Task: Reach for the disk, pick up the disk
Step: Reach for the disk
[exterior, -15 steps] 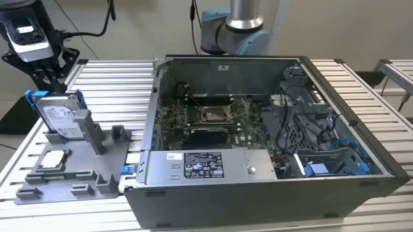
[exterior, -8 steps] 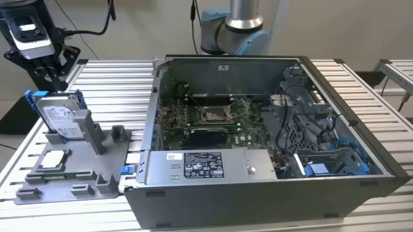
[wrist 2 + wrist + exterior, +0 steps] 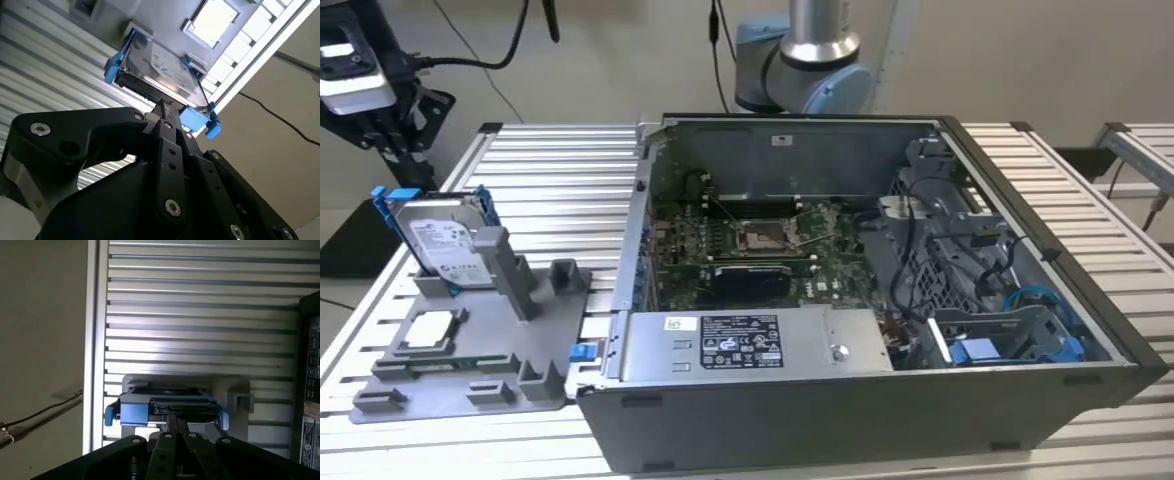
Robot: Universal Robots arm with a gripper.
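disk (image 3: 438, 238): upright rectangular silver metal, blue plastic frame | fingers (image 3: 171, 145): black, together

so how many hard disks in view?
1: the disk stands upright in the grey fixture at the exterior view's left. Others may be hidden inside the computer case.

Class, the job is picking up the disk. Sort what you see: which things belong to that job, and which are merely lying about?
Belong to the job: the disk, upright in the grey holder; the gripper, close to it.
Just lying about: processor chip, open computer case, power-supply box.
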